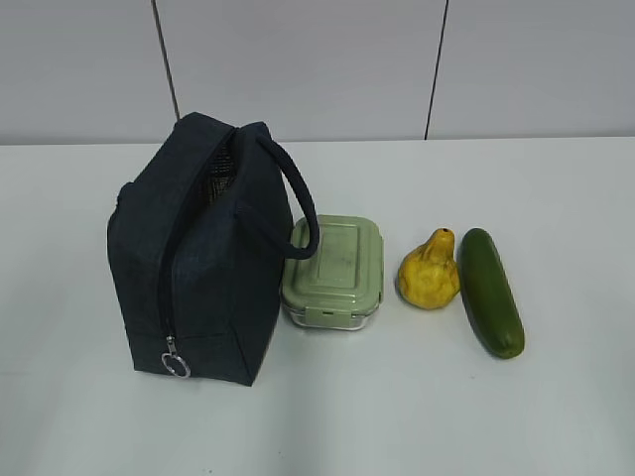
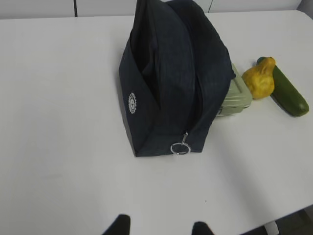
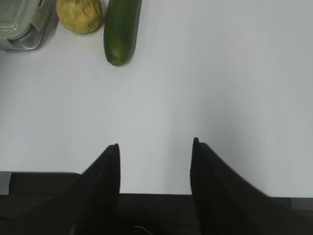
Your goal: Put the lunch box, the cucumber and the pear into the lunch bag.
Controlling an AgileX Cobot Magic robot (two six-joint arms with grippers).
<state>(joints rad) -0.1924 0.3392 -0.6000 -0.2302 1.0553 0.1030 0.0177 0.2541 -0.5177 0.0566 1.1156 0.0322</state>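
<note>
The dark navy lunch bag (image 1: 203,258) stands upright at the left, its zipper open down the front to a silver ring pull (image 1: 176,365), with the mouth gaping at the top. Its loop handle rests on the sage-green-lidded lunch box (image 1: 334,271) beside it. The yellow pear (image 1: 430,271) and the dark green cucumber (image 1: 489,291) lie to the right. In the left wrist view the bag (image 2: 171,83) is ahead of my open, empty left gripper (image 2: 159,226). In the right wrist view my right gripper (image 3: 155,147) is open and empty, well short of the cucumber (image 3: 120,29), the pear (image 3: 79,15) and the box (image 3: 22,24).
The white table (image 1: 496,416) carries all the objects. A grey panelled wall (image 1: 317,59) stands behind it. The table's near edge shows at the lower right of the left wrist view (image 2: 288,215).
</note>
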